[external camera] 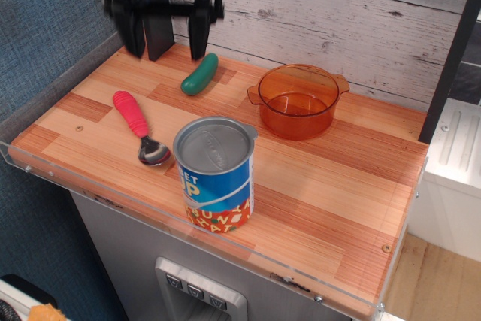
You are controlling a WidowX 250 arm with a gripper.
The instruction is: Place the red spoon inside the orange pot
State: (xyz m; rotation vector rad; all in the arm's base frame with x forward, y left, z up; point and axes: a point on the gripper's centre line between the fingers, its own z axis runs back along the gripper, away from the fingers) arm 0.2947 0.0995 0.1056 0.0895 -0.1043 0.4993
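Observation:
The red spoon [137, 127] lies flat on the wooden counter at the left, its ribbed pinkish-red handle pointing back-left and its shiny metal bowl toward the front. The orange pot [297, 100] stands empty at the back centre-right, translucent, with two small side handles. My gripper [166, 41] hangs open and empty at the upper left, blurred by motion, above and behind the spoon's handle, with its two dark fingers wide apart.
A green pickle-shaped toy [200, 74] lies at the back between spoon and pot. A blue-labelled tin can [215, 174] stands at the front centre, right of the spoon's bowl. A dark post [156, 31] rises at the back left. A clear rim [90, 192] edges the counter.

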